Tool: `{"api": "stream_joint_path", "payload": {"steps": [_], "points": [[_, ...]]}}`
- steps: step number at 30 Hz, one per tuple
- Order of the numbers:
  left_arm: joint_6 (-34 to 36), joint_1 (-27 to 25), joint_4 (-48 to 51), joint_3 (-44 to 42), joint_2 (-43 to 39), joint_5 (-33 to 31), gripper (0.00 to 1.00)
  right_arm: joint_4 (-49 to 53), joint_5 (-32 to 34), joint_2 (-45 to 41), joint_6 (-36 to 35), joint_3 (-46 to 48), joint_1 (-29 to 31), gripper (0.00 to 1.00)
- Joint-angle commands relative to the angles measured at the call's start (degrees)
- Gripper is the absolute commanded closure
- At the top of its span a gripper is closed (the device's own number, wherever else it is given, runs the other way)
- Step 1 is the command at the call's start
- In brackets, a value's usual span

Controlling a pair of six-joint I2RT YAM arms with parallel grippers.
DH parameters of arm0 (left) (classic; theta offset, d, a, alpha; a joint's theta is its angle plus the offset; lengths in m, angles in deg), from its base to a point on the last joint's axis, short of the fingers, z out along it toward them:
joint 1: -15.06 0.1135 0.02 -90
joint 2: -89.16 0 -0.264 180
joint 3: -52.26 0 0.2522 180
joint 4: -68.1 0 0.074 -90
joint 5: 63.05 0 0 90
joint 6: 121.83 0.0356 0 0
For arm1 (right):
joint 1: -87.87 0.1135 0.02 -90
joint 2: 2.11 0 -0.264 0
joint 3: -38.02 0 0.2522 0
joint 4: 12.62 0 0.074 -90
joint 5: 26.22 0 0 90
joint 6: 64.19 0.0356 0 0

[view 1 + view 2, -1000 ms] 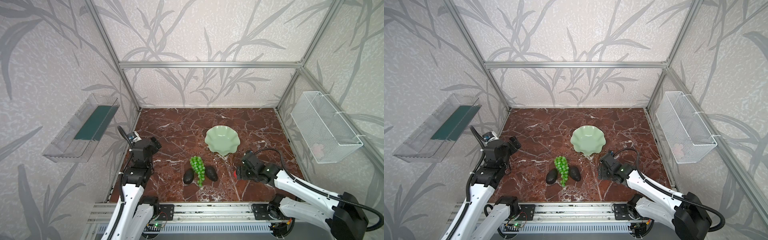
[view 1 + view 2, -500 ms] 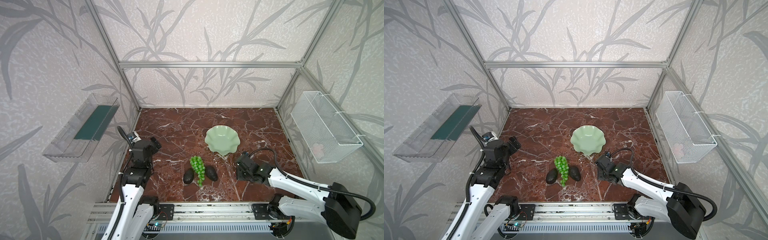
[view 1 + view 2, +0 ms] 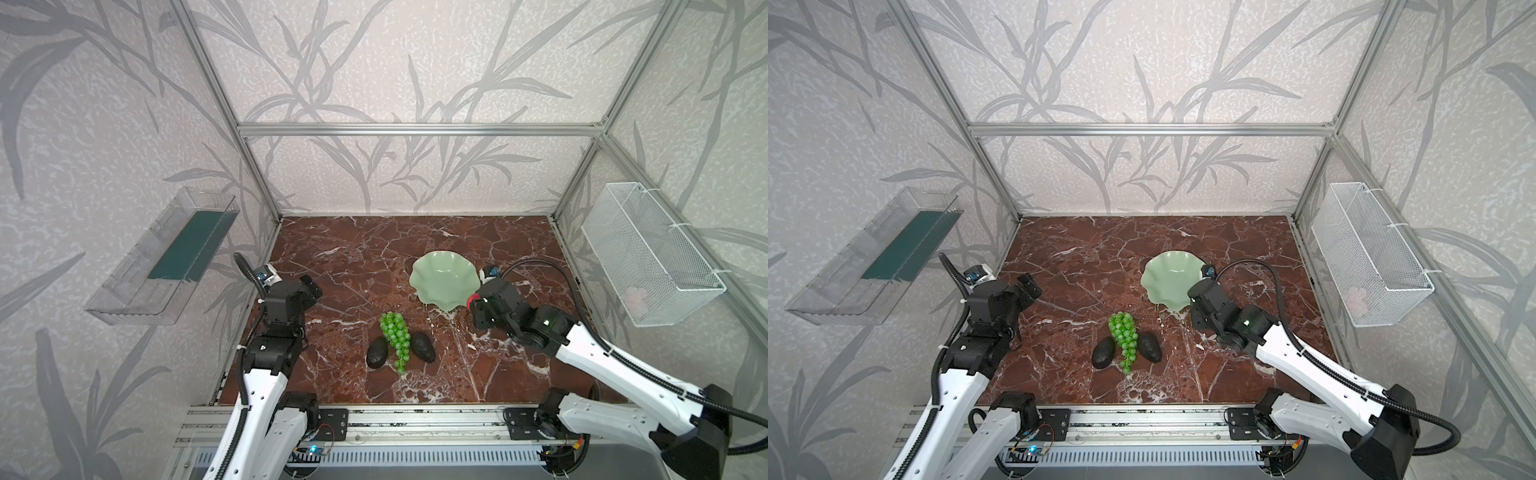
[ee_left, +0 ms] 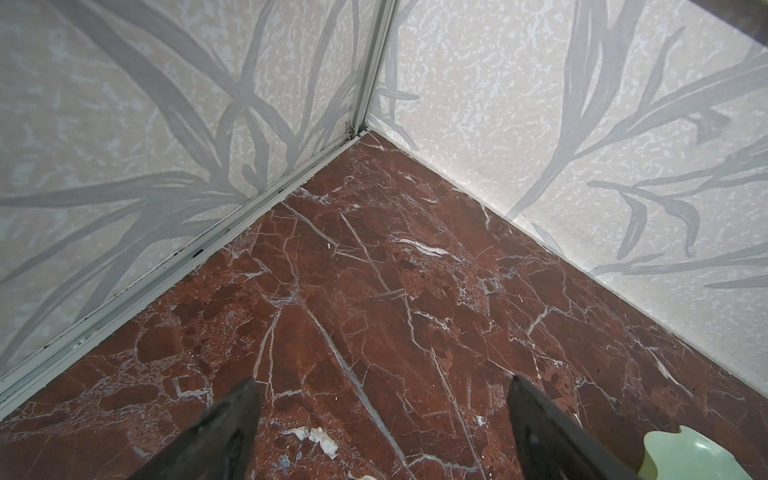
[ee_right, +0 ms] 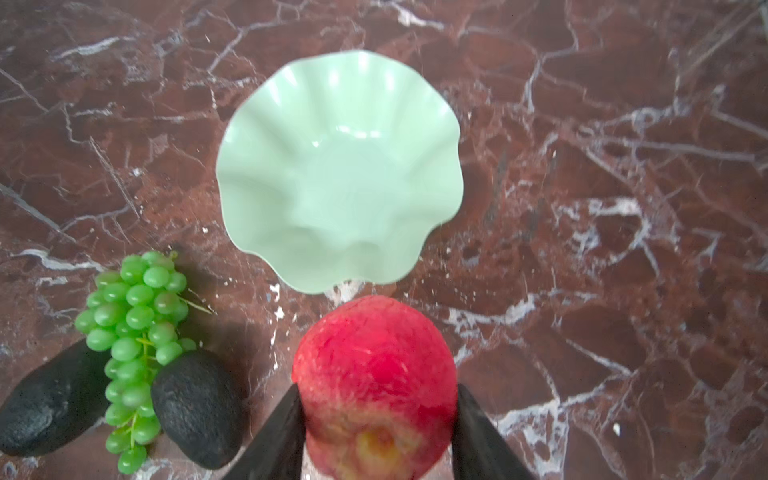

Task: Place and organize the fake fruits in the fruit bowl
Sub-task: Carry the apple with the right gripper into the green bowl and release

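Red-brown marble with white veins covers your table point(image 3: 353, 257), closed in by pale walls with a leaf pattern. Your fruit bowl point(image 3: 444, 282) stands a little right of the table's middle. Your right gripper point(image 5: 378, 392) is clamped on the red apple point(image 5: 376, 365), with one finger pressed to each side of it. In both top views this gripper sits just beside the bowl's front-right rim, and in a top view only a sliver of red shows at its tip. The apple is clear of the marble.

The grapes point(image 3: 395, 338) lie between the table's middle and its front edge, with the bunch running front to back. The left avocado point(image 3: 377, 352) touches them on one side and the right avocado point(image 3: 424, 347) on the other. All three lie apart from the bowl.

Your left gripper point(image 4: 382, 386) hangs by the table's left edge and faces the far left corner. Its jaws are spread wide, with only bare marble showing between them. You also have a clear tray point(image 3: 166, 257) mounted on the left wall and a white wire basket point(image 3: 648, 257) on the right wall.
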Motion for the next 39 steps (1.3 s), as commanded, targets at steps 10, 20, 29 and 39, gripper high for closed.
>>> {"api": "stream_joint_path", "payload": {"steps": [10,20,29,39], "points": [[-2.6,0.2,5.0,0.7,-2.1,0.9,0.06,-11.6,-4.3,25.9,-17.0,-16.8,-7.2,0.49],[-2.4,0.3,7.3,0.7,-3.9,1.8,0.06,-14.5,-6.5,41.4,-17.7,-21.9,-9.9,0.49],[-2.8,0.2,9.6,0.9,-5.0,3.5,0.06,-12.5,-6.5,51.3,-17.5,-27.5,-10.2,0.48],[-4.0,0.2,12.4,1.2,-5.8,6.4,0.06,-12.6,-6.2,52.5,-16.8,-27.8,-10.6,0.25]]}}
